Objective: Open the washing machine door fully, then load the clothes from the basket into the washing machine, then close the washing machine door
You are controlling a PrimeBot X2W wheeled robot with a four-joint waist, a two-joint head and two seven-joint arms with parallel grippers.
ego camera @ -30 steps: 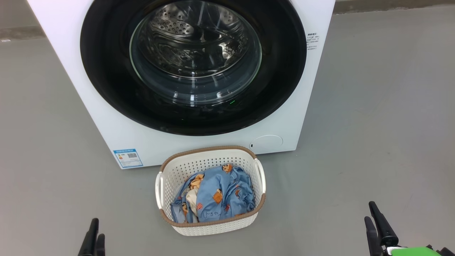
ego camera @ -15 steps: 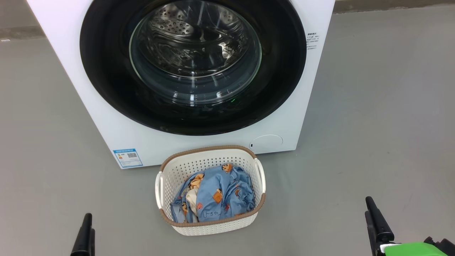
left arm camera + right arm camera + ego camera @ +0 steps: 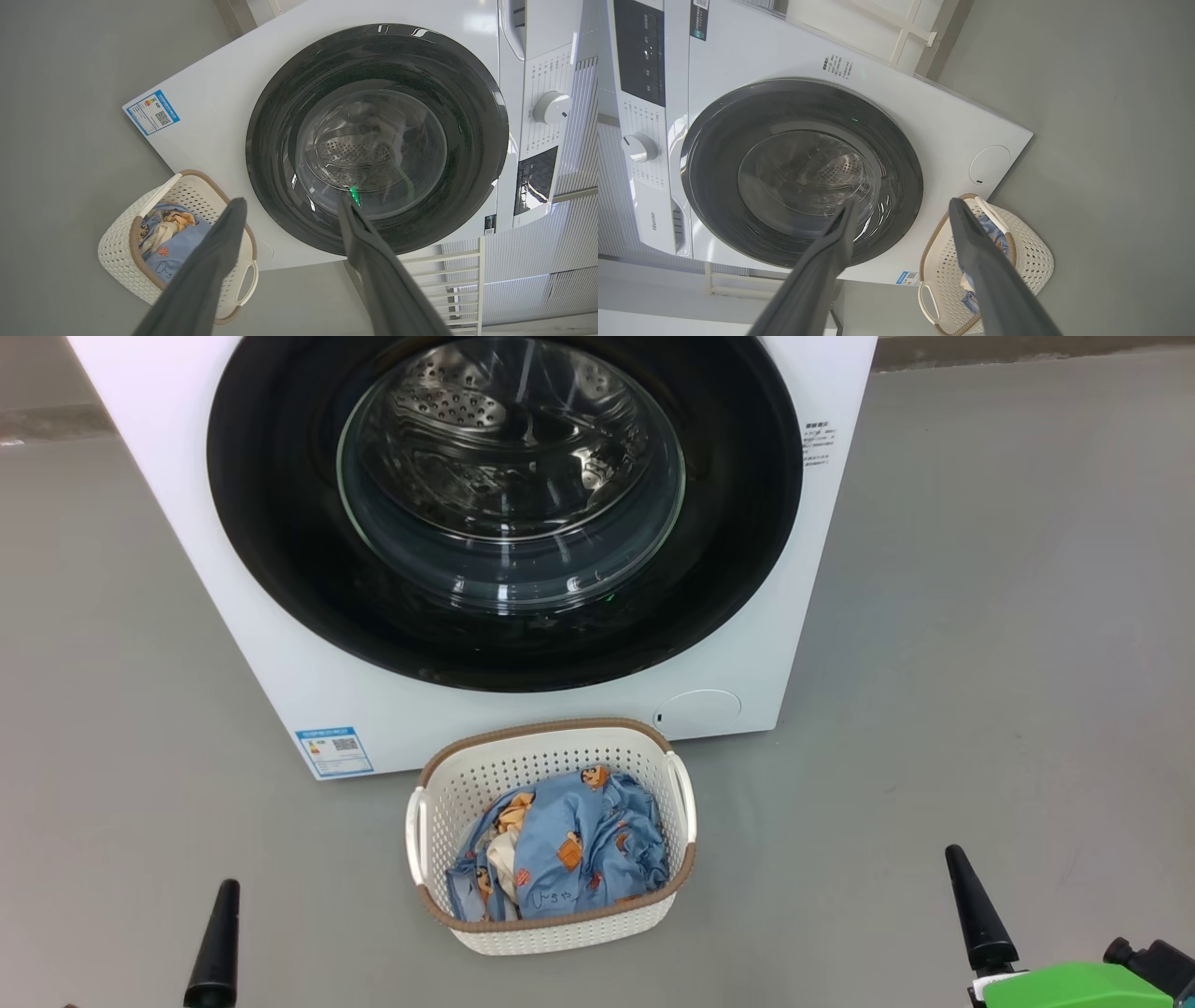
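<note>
The left gripper [image 3: 292,200] and right gripper [image 3: 903,201] have long dark-grey fingers [image 3: 373,261] tapering to narrow tips. Behind the right fingers sits a green housing [image 3: 1074,987] with a black plug [image 3: 1144,961].

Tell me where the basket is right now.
In the head view the basket stands on the grey floor at lower centre, directly in front of the washing machine, below its closed door.

washing machine [image 3: 280,644] top: cut off at head view's far edge | blue label [image 3: 334,750] print: too small to read | clothes [image 3: 579,840] underside: hidden by basket [image 3: 560,938] wall | left gripper [image 3: 292,201], right gripper [image 3: 904,204]: bases cut off
</note>
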